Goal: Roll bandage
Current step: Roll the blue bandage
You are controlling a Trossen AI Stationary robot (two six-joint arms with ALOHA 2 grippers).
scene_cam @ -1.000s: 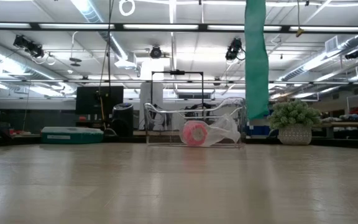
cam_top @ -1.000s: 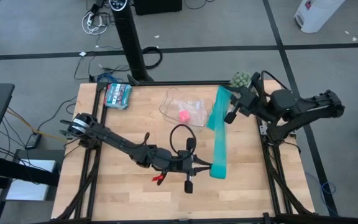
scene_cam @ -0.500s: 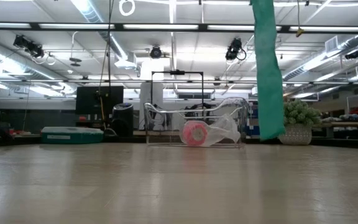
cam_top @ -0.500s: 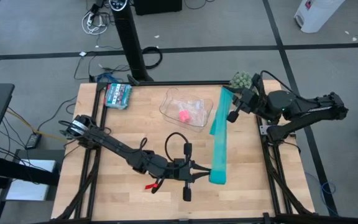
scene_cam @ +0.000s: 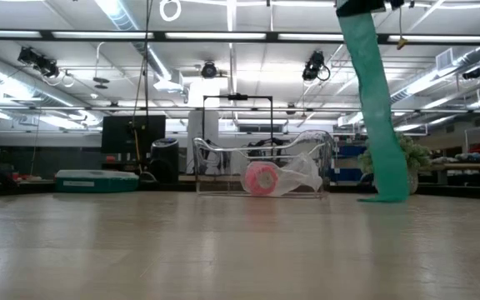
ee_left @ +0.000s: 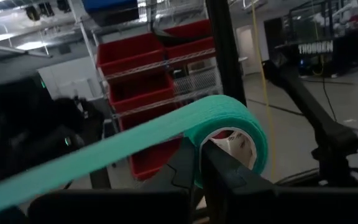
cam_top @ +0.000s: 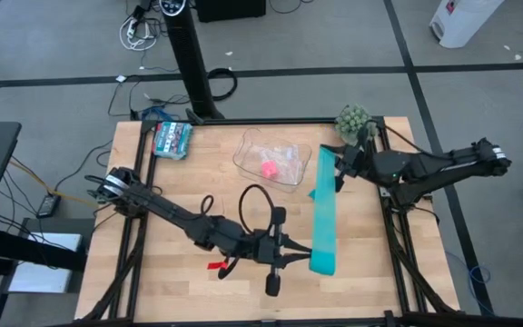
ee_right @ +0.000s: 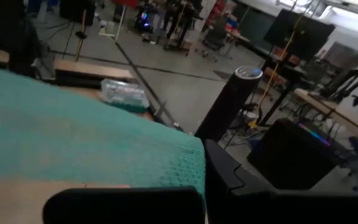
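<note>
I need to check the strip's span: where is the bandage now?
In the high view the bandage stretches along the table's right side, from the right gripper beside the clear tray to the left gripper.

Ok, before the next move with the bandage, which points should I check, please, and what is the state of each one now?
1. Left gripper fingers shut on the rolled end of the bandage: ok.
2. Right gripper fingers shut on the far end: ok.
3. Strip flat, with no twist between the grippers: ok in the high view.
4. Strip lifted off the table: not ok, its lower end touches the wood.
5. Clear tray away from the strip: ok.
</note>
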